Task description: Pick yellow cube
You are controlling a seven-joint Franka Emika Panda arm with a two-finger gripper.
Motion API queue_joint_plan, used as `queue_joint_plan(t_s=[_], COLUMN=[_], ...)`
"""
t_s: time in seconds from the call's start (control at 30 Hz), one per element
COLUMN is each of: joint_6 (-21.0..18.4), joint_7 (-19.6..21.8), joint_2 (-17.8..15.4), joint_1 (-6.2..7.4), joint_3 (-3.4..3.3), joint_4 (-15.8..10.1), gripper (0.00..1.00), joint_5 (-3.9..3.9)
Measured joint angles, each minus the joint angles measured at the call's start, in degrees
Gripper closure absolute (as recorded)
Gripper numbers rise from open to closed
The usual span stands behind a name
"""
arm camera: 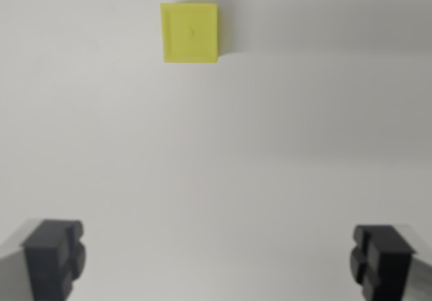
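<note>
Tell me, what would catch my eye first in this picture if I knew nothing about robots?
The yellow cube stands out at once: a bright square near the top of the wrist view, slightly left of centre, alone on a plain white surface. Next come the two dark fingertips in the bottom corners; they belong to the gripper, spread wide apart and holding nothing, well short of the cube.
</note>
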Motion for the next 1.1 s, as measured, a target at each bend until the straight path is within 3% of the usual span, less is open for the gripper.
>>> queue_joint_plan(t_s=[0.27, 1.1], joint_6=[0.5, 8.6], joint_7=[0.2, 1.7], joint_2=[0.4, 6.1], joint_1=[0.14, 1.17], joint_3=[0.00, 0.00], joint_4=[0.0, -1.9], gripper=[0.00, 0.00], joint_5=[-0.06, -0.49])
